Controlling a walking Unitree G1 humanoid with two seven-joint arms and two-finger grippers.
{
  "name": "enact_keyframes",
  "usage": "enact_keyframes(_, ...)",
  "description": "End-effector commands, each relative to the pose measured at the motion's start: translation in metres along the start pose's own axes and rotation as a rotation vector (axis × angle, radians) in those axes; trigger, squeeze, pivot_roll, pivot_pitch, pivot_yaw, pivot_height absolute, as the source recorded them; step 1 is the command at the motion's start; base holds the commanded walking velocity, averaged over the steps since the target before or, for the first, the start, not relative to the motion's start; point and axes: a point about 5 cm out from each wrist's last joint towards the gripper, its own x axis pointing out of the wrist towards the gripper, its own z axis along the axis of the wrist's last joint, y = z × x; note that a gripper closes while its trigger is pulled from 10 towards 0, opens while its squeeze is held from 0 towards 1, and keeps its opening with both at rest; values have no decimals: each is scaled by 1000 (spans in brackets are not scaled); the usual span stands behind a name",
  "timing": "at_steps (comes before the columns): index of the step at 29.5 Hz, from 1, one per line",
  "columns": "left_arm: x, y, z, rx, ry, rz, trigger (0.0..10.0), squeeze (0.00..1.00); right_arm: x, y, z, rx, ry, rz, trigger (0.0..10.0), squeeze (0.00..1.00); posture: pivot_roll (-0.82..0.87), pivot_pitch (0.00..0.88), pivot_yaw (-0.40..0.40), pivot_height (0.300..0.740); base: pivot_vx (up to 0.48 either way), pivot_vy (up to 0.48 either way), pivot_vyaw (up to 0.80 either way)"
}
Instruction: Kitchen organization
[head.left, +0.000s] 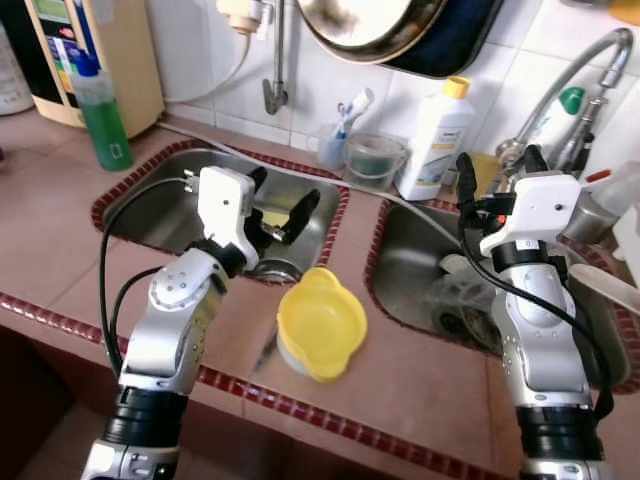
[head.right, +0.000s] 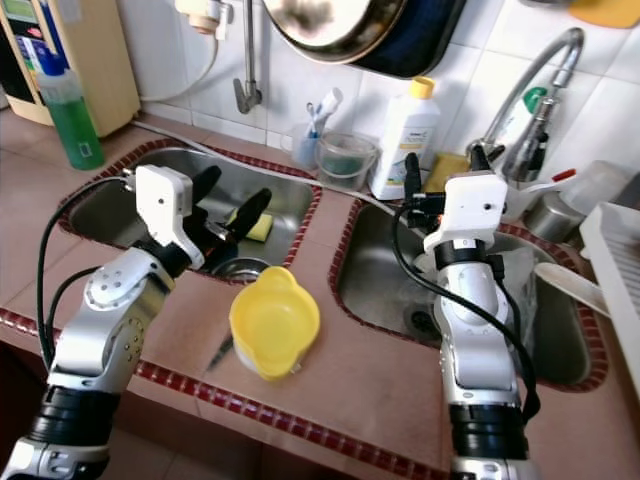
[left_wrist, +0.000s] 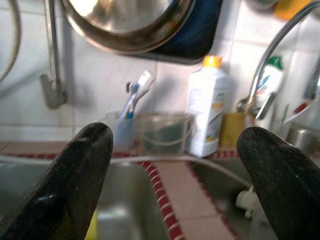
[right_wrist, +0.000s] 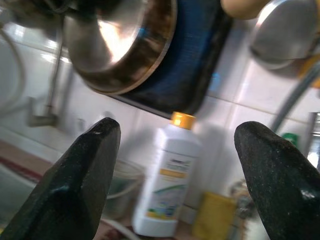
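Observation:
A yellow plastic bowl (head.left: 320, 322) sits on the tiled counter strip between the two sinks, close to the front edge. My left gripper (head.left: 282, 198) hovers open over the left sink (head.left: 150, 215), up and left of the bowl, holding nothing. A yellow sponge (head.left: 270, 217) lies in that basin just under the fingers. My right gripper (head.left: 500, 165) is raised open over the back of the right sink (head.left: 400, 285), pointing at the wall. In the right wrist view its fingers (right_wrist: 85, 175) frame a white bottle with a yellow cap (right_wrist: 167, 185).
Along the wall stand a green bottle (head.left: 102, 110), a cup of toothbrushes (head.left: 335, 145), a clear tub (head.left: 375, 160) and the white bottle (head.left: 435, 140). A pan (head.left: 370, 25) hangs above. The faucet (head.left: 570, 90) arches near my right gripper. A dish rack (head.right: 615, 270) stands far right.

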Motion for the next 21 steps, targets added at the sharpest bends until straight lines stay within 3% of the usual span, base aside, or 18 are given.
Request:
enact_keyframes(1, -1, -6, 2, 5, 2, -30, 10000, 0, -8, -4, -4, 14, 28, -5, 10000, 0, 0, 0, -83, 740, 0, 0, 0)
enact_keyframes(8, -9, -9, -4, -29, 37, -33, 10000, 0, -27, 3, -13, 32, 86, 16, 10000, 0, -8, 28, -78, 740, 0, 0, 0)
enact_keyframes(21, -20, -16, -8, -45, 120, -91, 10000, 0, -43, 16, -18, 64, 144, 101, 10000, 0, -17, 46, -73, 740, 0, 0, 0)
